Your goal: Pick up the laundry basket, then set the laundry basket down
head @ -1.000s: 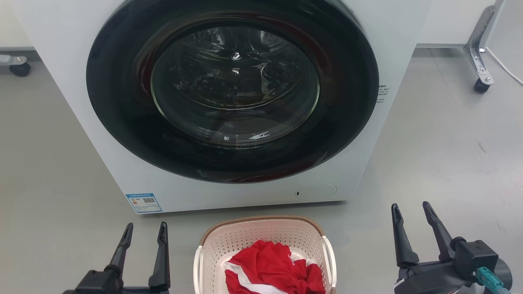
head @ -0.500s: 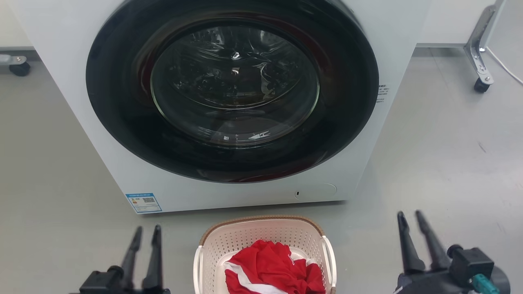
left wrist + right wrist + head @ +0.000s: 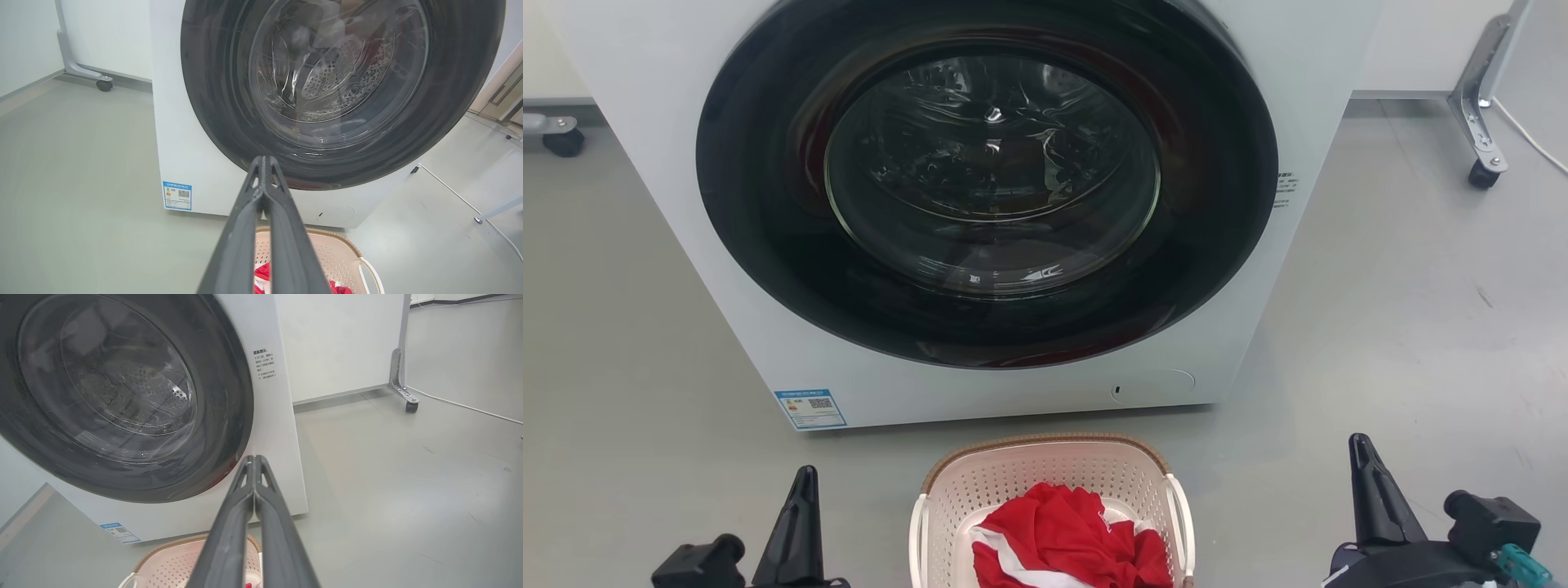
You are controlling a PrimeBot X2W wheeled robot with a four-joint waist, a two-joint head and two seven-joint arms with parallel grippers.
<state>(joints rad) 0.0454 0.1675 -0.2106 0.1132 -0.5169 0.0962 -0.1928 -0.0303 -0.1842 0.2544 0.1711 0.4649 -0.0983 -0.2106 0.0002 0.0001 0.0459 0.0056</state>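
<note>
Washer [image 3: 980,396] cabinet, white, stands on the grey floor [image 3: 1405,327] straight ahead. Its round dark door [image 3: 752,212] is shut, and the perforated drum [image 3: 339,69] shows through the domed glass window [image 3: 992,171]. A blue label [image 3: 810,407] sits at the lower left corner of its front and a round flap [image 3: 1156,384] at the lower right. Behind it to the right, a metal frame leg [image 3: 1474,90] on a caster [image 3: 1480,173] stands by a white panel [image 3: 1421,41], with a white cable [image 3: 1535,139] on the floor beside it.

The laundry basket [image 3: 1045,474] sits on the floor just in front of the washer, below the door. A red cloth [image 3: 1062,531] with a white stripe lies crumpled inside it.

The left claw [image 3: 806,478] is closed, its two fingers pressed together on nothing. It hangs to the basket's left, apart from the left handle [image 3: 917,531], with floor between them. The right claw [image 3: 1359,445] is likewise closed on nothing and lies farther out on the basket's right, well apart from the right handle [image 3: 1186,523]. Both claws point toward the washer, and the basket lies between them. In each wrist view the basket's brown rim [image 3: 327,234] shows low behind the closed fingers.
</note>
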